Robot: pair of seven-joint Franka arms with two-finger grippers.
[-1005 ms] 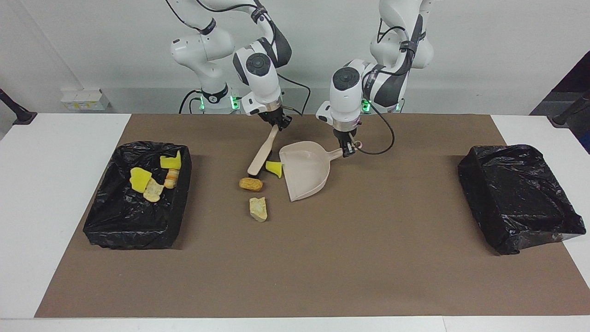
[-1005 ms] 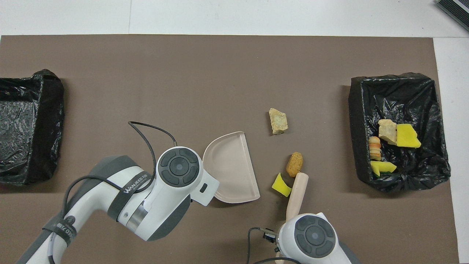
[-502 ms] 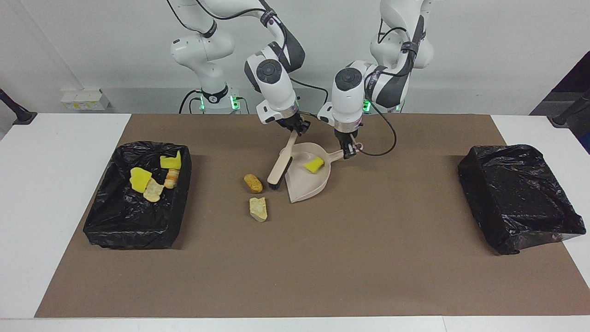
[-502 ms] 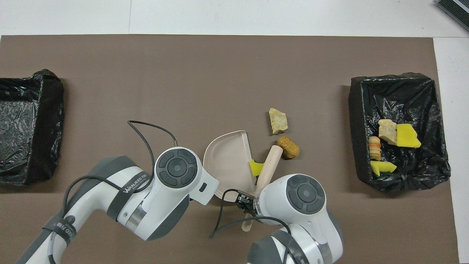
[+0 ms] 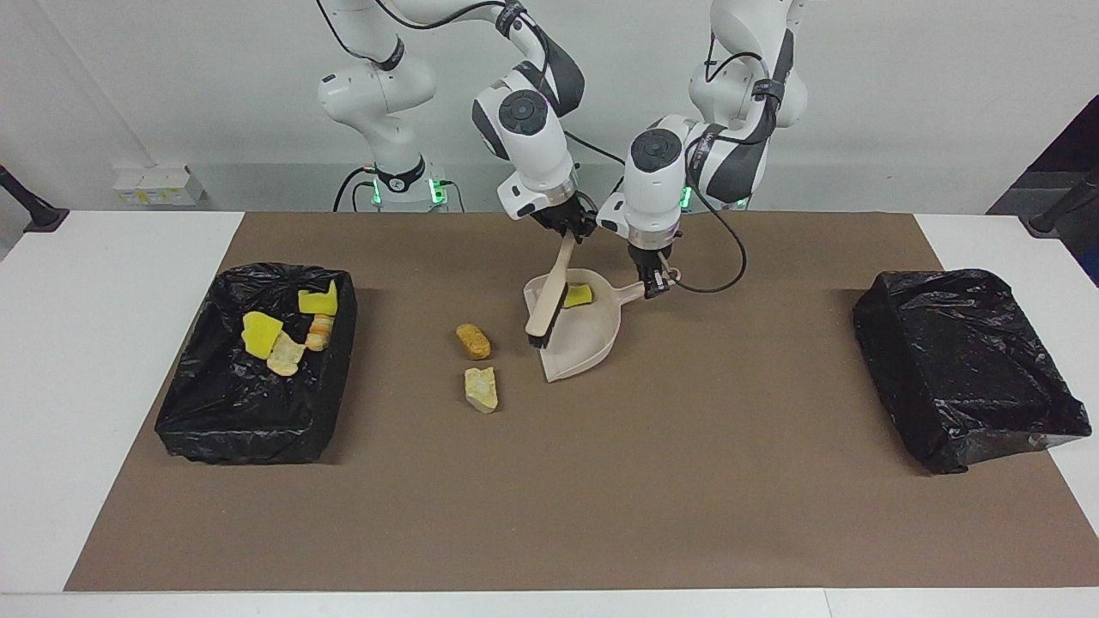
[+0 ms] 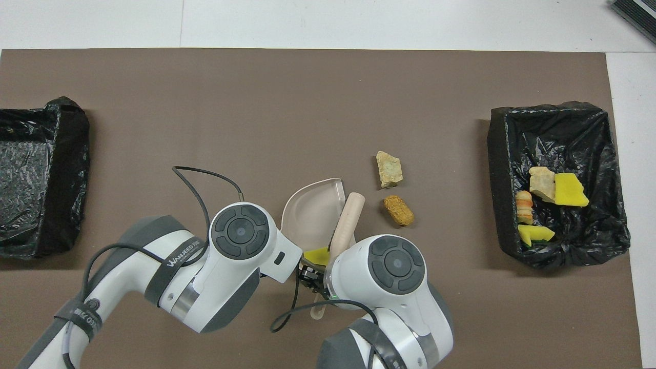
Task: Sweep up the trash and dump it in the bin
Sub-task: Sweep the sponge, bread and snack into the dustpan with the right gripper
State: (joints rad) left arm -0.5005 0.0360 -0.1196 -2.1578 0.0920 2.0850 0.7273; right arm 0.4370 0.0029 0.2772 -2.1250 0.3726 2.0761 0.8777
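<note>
Beside the black-lined bin (image 5: 258, 365) holding four pieces, the beige plastic dustpan (image 5: 584, 339), gripped by the left gripper (image 5: 654, 283), carries one yellow sponge chunk (image 5: 577, 295). The right gripper (image 5: 573, 228) clamps the beige brush (image 5: 549, 300). Tilting the pan risks spilling it; the tan rocky lump (image 5: 481, 389) and orange-brown lump (image 5: 473, 341) lie unswept between pan and bin.

A beige hand brush (image 5: 549, 292) was gripped by the right gripper (image 5: 573, 227), its bristles lowered into the dustpan (image 5: 588, 330) held by the left gripper (image 5: 654, 281); a yellow chunk (image 5: 577, 295) was seen in the pan beside the brush.
</note>
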